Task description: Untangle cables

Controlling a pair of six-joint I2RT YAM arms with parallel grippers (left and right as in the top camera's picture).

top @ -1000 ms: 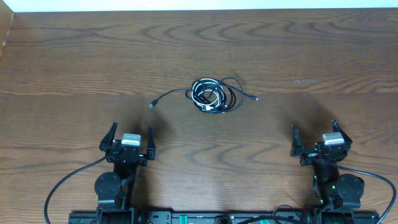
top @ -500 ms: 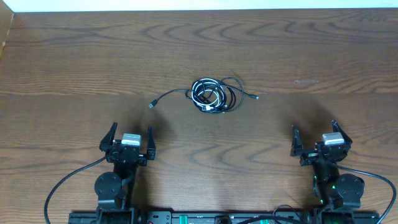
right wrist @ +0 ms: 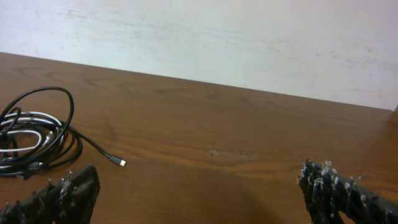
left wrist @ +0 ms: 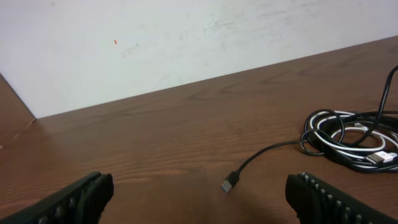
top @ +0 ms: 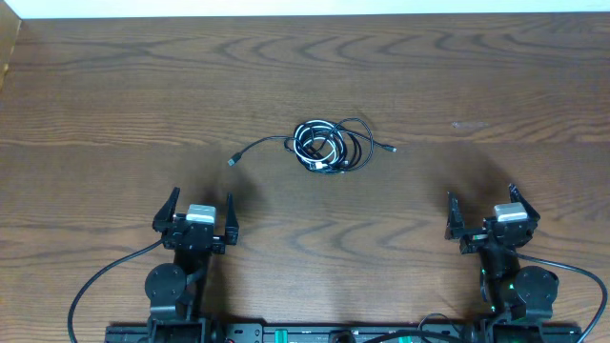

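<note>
**Both arms parked, cables knotted mid-counter**

The thin black flexible cable and the thin white flexible cable lie wound together in one small coil on the brown wood-grain counter. The coil sits a little toward 12 o'clock from the counter's middle. The white loops lie inside the black ones, touching and crossing them. One black tail runs out of the coil toward 9 o'clock and ends in a small flat plug. Another arcs out toward 3 o'clock to a tiny plug.

The left end effector, black with two ribbed fingers, sits at 7 o'clock by the near edge. Its fingers are spread wide and hold nothing. The right end effector sits at 5 o'clock, likewise spread and empty. Both are well apart from the coil.

In the left wrist view, the flat plug lies on bare wood ahead of the parted fingers, with the coil off at 3 o'clock. In the right wrist view, the coil sits at 9 o'clock and the tiny plug rests just beside it. A pale wall stands behind the counter.
</note>
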